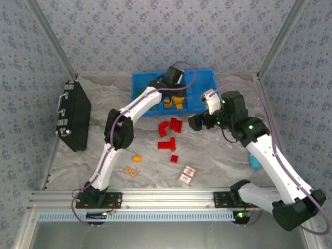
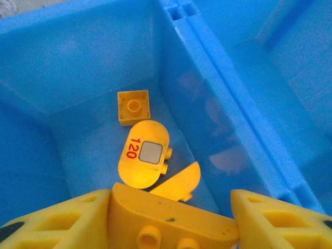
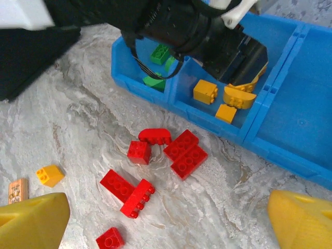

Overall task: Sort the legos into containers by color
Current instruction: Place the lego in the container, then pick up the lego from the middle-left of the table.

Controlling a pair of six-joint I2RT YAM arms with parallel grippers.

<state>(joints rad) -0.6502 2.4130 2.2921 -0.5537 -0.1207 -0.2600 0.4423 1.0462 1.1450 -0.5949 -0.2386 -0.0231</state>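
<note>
while the left gripper [image 2: 170,205] hangs over the middle compartment of the blue bin [image 1: 206,83], its fingers [image 2: 62,220] partly apart and letting go of a curved orange brick [image 2: 155,218], we judge the sorting roughly half done. green legos [image 3: 160,52] lie in the left compartment and orange legos [image 3: 205,91] in the middle. red legos [image 3: 184,150] and a stray orange brick [image 3: 49,175] remain on the table [image 3: 78,114]. the right gripper [image 3: 166,220] hovers above the reds, spread wide and holding nothing.

- Blocked above middle compartment of bin [image 1: 205,85] by left arm [image 1: 136,106] and tool [image 2: 171,223].
- Open above right compartment [image 3: 306,104].
- Cluttered with red bricks [image 3: 184,153] on worktop [image 1: 218,155] before bin.
- Walled at left edge by black box [image 1: 75,116].
</note>
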